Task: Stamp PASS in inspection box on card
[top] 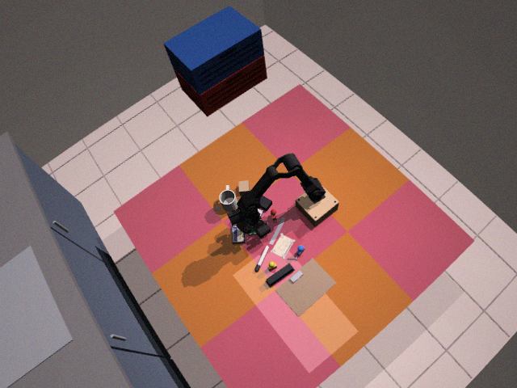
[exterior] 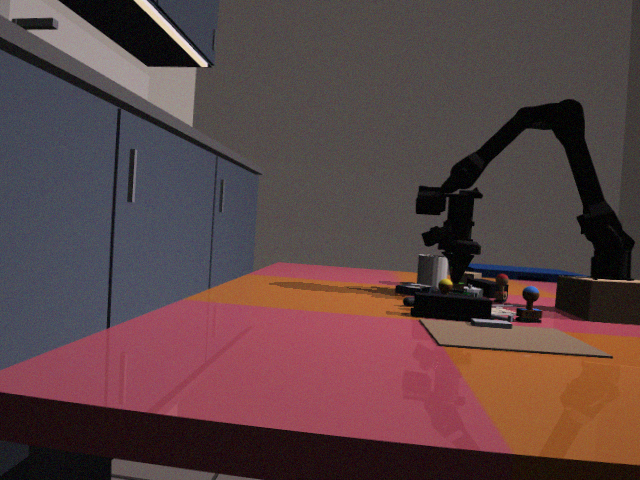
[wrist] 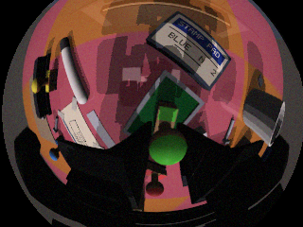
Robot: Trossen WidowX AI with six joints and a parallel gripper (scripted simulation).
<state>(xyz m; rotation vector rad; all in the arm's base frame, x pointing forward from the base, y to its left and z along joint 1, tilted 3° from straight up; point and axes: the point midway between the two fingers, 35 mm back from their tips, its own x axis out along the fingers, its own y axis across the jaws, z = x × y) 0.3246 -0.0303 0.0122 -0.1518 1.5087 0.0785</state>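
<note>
In the wrist view's lower centre, the gripper (wrist: 166, 142) pinches the green-knobbed stamp (wrist: 167, 149), round knob atop a tan shaft, over the green ink pad (wrist: 184, 97) at frame centre; contact with the pad is hard to judge. Beyond, upper right, lies 1 blue stamp pad (wrist: 189, 47). 3 other stamps stand around: red (top: 273, 212), blue (top: 300, 249), yellow (top: 271, 264). The 1 card (top: 283, 245) lies centre-frame in the top view.

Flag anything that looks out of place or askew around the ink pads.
Nothing stands out. The gripper holds the green-knobbed stamp over the green pad; the blue stamp pad lies flat beside it, angled but undamaged, no spills visible.
</note>
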